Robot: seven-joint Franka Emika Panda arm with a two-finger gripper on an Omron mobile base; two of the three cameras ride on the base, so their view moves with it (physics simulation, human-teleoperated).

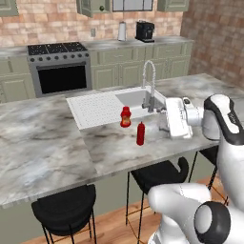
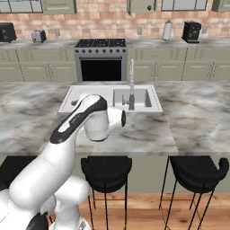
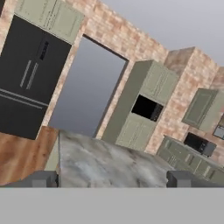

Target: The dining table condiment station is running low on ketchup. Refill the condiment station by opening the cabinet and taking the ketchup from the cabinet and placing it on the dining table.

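Observation:
A slim red ketchup bottle (image 1: 140,133) stands upright on the dining table (image 1: 47,143), in front of the white sink (image 1: 133,97). A shorter red bottle with a yellow band (image 1: 125,116) stands just behind it at the sink's edge. My gripper (image 1: 163,123) hovers to the right of the ketchup, a short gap away, touching nothing. In the hand view my gripper (image 3: 113,179) is open, its fingertips (image 3: 43,179) far apart over the marbled top (image 3: 100,162). The sage-green cabinet (image 1: 95,6) hangs on the far brick wall, its door seemingly ajar.
A tall chrome tap (image 1: 150,81) rises right beside my hand. Black stools (image 1: 64,205) line the table's near edge. On the far wall are a black stove (image 1: 59,66), a coffee machine (image 1: 144,31) and a toaster (image 2: 38,36). A black fridge (image 3: 26,74) stands beyond the table's end.

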